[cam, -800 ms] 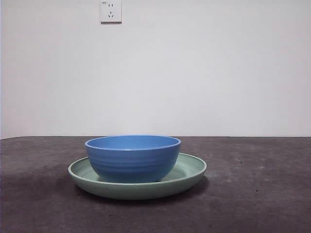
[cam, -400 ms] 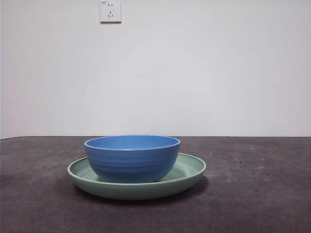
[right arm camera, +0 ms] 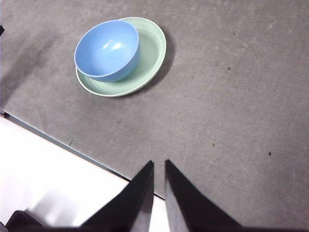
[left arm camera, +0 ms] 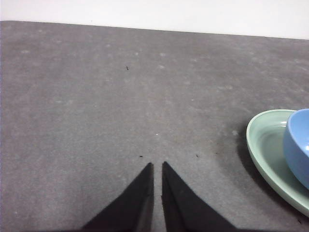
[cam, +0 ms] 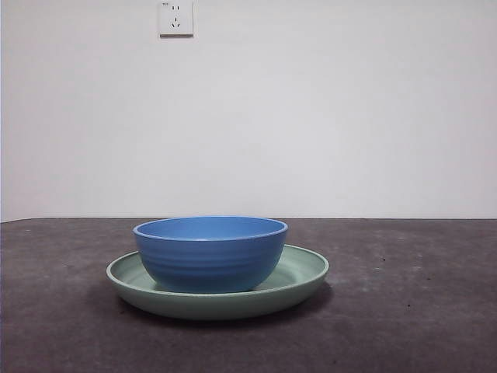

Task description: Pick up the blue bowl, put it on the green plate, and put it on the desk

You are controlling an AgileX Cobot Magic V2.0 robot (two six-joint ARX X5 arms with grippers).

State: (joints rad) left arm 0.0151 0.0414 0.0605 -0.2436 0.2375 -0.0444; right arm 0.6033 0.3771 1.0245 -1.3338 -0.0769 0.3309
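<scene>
- Front view: there is one bowl point(cam: 210, 253) and one plate point(cam: 299, 273). The blue bowl sits in the green plate, a bit off the middle. The plate lies flat on the dark desk point(cam: 411, 311).
- Front view: one white wall socket point(cam: 176, 18) is high on the pale wall behind. Only this view shows it. No arm shows here.
- Front view: you can see the faint rings on the bowl's outer side. You cannot see much of its inside.
- Right wrist view: this one looks down from high up. It shows the whole bowl point(right arm camera: 107, 50) and the whole plate point(right arm camera: 149, 53), and the bowl's smooth inside.
- Right wrist view: the desk's near edge shows, with a pale floor past it. The other views do not show that.
- Right wrist view: the right gripper point(right arm camera: 158, 169) is well away from the bowl. Its two jaws are close together, with just a thin gap, and hold nothing.
- Left wrist view: only part of the plate point(left arm camera: 263, 145) and a bit of the bowl point(left arm camera: 297, 145) show at the side.
- Left wrist view: the left gripper point(left arm camera: 157, 169) is low over bare desk, near the plate but not touching it. Its two jaws are nearly together too, and hold nothing.
</scene>
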